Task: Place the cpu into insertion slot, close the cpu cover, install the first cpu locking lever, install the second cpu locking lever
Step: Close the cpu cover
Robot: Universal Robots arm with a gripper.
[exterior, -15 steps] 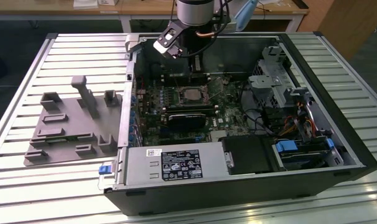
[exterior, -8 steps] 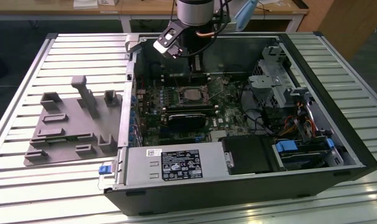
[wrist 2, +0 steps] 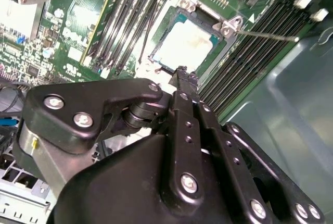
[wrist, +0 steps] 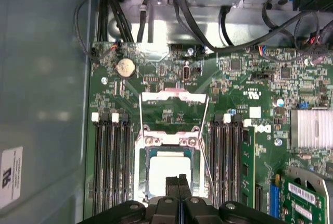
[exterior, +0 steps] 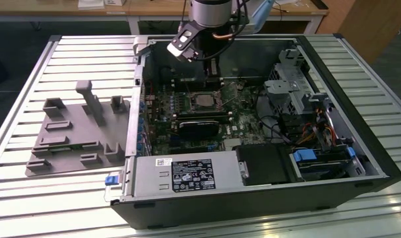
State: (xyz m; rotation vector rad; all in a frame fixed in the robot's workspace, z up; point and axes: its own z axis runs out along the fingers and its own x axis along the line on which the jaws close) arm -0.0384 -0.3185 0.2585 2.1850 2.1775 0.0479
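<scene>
The cpu lies flat in the insertion slot on the green board, its pale metal top facing up; it is also visible in the second wrist view and the exterior view. The cpu cover is swung open beyond the slot, and green board shows through its window. Two thin wire locking levers stand raised at the slot's sides, one also seen as a rod. My gripper is shut with nothing between its fingers, its tips just over the cpu's near edge.
Black memory slots flank the socket. A black block sits in front of it in the exterior view, with the power supply nearer and drive cages at the exterior view's right. A grey fixture lies outside the case.
</scene>
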